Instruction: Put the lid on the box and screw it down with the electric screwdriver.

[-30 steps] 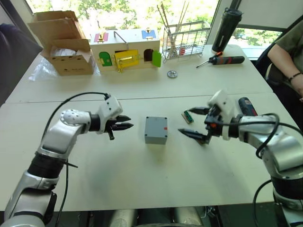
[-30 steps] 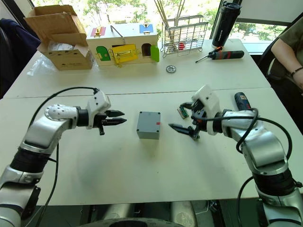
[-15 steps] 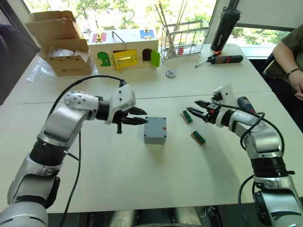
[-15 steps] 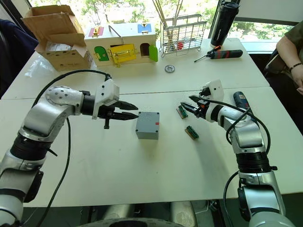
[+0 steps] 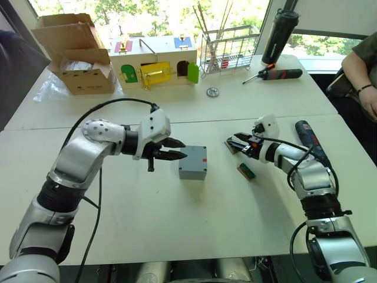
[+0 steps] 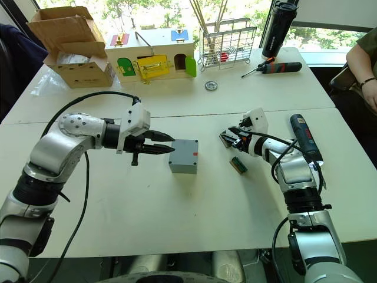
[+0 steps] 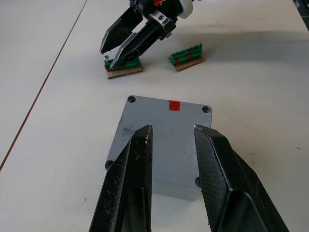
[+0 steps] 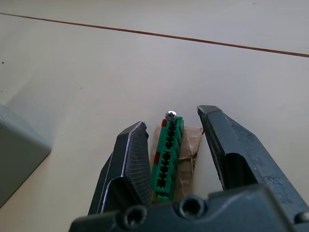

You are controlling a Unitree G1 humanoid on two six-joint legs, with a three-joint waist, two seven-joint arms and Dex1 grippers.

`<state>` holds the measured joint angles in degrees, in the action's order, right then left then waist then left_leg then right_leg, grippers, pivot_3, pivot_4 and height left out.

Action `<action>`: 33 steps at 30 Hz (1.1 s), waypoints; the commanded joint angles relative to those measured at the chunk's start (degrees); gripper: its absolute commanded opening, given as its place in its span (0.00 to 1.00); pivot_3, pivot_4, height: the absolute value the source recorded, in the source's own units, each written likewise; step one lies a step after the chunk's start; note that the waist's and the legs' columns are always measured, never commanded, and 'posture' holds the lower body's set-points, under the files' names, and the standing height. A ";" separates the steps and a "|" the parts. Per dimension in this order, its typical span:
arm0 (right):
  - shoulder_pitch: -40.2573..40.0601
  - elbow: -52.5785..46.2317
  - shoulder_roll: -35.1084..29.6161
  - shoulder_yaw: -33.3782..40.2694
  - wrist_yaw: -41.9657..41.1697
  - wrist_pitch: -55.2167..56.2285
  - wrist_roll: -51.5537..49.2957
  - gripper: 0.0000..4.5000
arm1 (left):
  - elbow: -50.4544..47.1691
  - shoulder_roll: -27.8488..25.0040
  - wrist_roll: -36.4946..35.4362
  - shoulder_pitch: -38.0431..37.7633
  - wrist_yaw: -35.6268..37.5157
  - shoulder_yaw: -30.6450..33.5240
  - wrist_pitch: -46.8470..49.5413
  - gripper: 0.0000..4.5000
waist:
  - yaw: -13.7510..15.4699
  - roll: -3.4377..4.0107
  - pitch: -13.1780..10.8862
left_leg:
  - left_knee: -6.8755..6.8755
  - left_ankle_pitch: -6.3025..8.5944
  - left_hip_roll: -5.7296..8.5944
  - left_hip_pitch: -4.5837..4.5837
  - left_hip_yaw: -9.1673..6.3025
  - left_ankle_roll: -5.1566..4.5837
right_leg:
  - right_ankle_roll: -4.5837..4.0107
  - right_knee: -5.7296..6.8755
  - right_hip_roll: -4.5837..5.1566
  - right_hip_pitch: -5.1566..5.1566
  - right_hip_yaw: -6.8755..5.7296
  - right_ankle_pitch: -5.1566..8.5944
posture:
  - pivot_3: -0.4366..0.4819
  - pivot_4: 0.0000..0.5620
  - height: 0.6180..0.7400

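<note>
At the far left of the white table (image 5: 177, 236) an open brown cardboard box (image 5: 79, 56) is seen, and beside it a colourful wooden latch box (image 5: 156, 62).

The left claw (image 5: 175, 149) is held just beside the left side of the small grey cube-like plastic box (image 5: 193, 162), which rests on the table near its middle. The claw's two black fingers (image 7: 130, 183) are parted by a narrow gap and nothing is gripped between them. In the left wrist view, the flat grey square lid (image 7: 164, 140), with holes at its corners, is seen already seated on top of the box, with a small red mark near one edge.

To the right of the box, the right claw (image 6: 227, 136) is lowered over a small green connector strip on a brown backing (image 8: 169, 154). Its fingers are spread to either side of the strip, and whether they touch it cannot be told. A second green strip (image 5: 246, 171) lies apart, just in front.

Further right, the long black and blue pen-style electric screwdriver (image 6: 305, 137) lies flat on the table, untouched. At the far side of the table a wire rack (image 5: 230, 50), a tall black bottle (image 5: 281, 35) and a red-and-black hand screwdriver (image 5: 277, 74) are found.
</note>
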<state>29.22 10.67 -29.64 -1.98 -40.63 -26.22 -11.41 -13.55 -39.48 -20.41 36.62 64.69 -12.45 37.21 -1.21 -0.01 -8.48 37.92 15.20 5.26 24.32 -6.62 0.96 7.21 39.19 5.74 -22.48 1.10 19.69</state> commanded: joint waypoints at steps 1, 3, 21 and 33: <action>1.31 -0.41 0.67 0.37 0.29 1.45 0.15 0.42 | -0.98 -0.66 -0.12 0.20 -0.64 1.51 -0.80 0.30 | 0.05 0.00 0.00 | 0.00 0.00 0.00 0.00 0.00 0.00 | 0.00 0.00 0.00 0.00 0.00 0.00 | 0.48 0.27 1.00; 1.30 -0.31 1.04 0.45 0.49 1.49 0.21 0.42 | -0.43 -0.45 0.34 0.17 -1.11 1.30 -1.39 0.30 | 0.07 0.00 0.00 | 0.01 0.00 0.00 0.00 0.00 0.00 | 0.00 0.00 0.00 0.01 0.00 0.00 | 0.48 0.27 1.00; 1.10 -1.25 1.43 1.59 1.59 1.35 0.54 0.01 | 0.22 0.06 0.90 -0.26 -1.72 0.66 -2.27 0.30 | 0.03 0.00 0.00 | 0.01 0.00 0.00 0.00 0.00 0.00 | 0.00 0.00 0.00 0.01 0.00 0.00 | 0.48 0.27 1.00; 2.04 -4.46 1.35 4.24 2.96 -0.96 -1.53 0.01 | 1.91 0.96 1.19 -0.05 -1.91 0.58 -3.02 0.30 | 0.00 0.00 0.00 | 0.00 0.00 0.00 0.00 0.00 0.00 | 0.00 0.01 -0.01 -0.01 0.00 0.00 | 0.48 0.27 1.00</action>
<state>29.78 9.35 -27.95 0.92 -37.64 -27.25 -11.62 -11.21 -38.32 -19.29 36.31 62.97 -12.56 35.36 -1.20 -0.01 -8.48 37.93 15.20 5.26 24.32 -6.62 0.96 7.21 39.20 5.73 -22.48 1.10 19.69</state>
